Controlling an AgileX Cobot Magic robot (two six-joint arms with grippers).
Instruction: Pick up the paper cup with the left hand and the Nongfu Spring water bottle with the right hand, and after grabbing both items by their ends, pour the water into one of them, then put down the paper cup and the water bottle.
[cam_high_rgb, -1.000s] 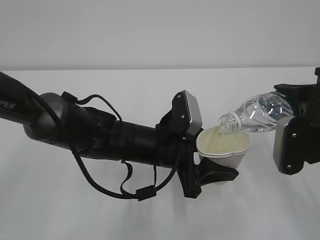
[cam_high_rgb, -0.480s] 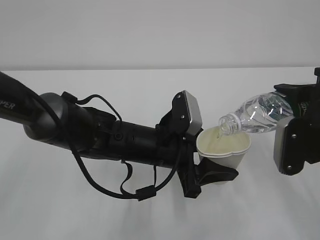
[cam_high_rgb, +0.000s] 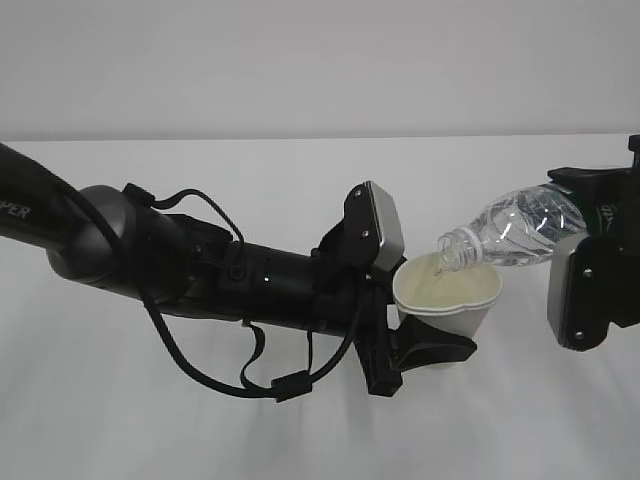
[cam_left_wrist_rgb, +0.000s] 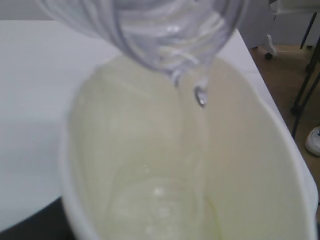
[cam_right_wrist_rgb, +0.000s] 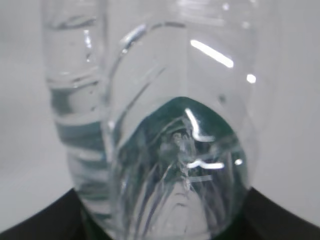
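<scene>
In the exterior view the paper cup (cam_high_rgb: 447, 302) sits upright off the white tabletop (cam_high_rgb: 300, 180), right of centre, clamped low on its wall by the left hand's gripper (cam_high_rgb: 432, 348), whose black fingers wrap its near side; its cream inside is open to view. The Nongfu Spring water bottle (cam_high_rgb: 515, 227) lies tilted above and to the right of the cup, neck pointing down-left with its open mouth just over the cup's rim, and its base end is grasped by the right hand's gripper (cam_high_rgb: 590, 215) at the right edge. Clear water (cam_high_rgb: 520, 250) lies along the bottle's lower side. The left arm, with looping black cables (cam_high_rgb: 215, 360), stretches across from the left and covers much of the tabletop behind it. In the left wrist view the cup (cam_left_wrist_rgb: 190, 165) fills the picture from above; the bottle's mouth (cam_left_wrist_rgb: 150, 35) hangs at the top, a thin stream of water (cam_left_wrist_rgb: 201, 96) drops from it, and a shallow clear pool lies at the cup's bottom. The gripper's fingers cannot be made out here; beyond the tabletop's right edge a strip of floor (cam_left_wrist_rgb: 280, 65) shows. In the right wrist view the bottle (cam_right_wrist_rgb: 170, 130) fills the picture, seen from its base, the green label showing through the plastic, water banded along its left side, with the gripper's dark body only a blur along the bottom edge.
</scene>
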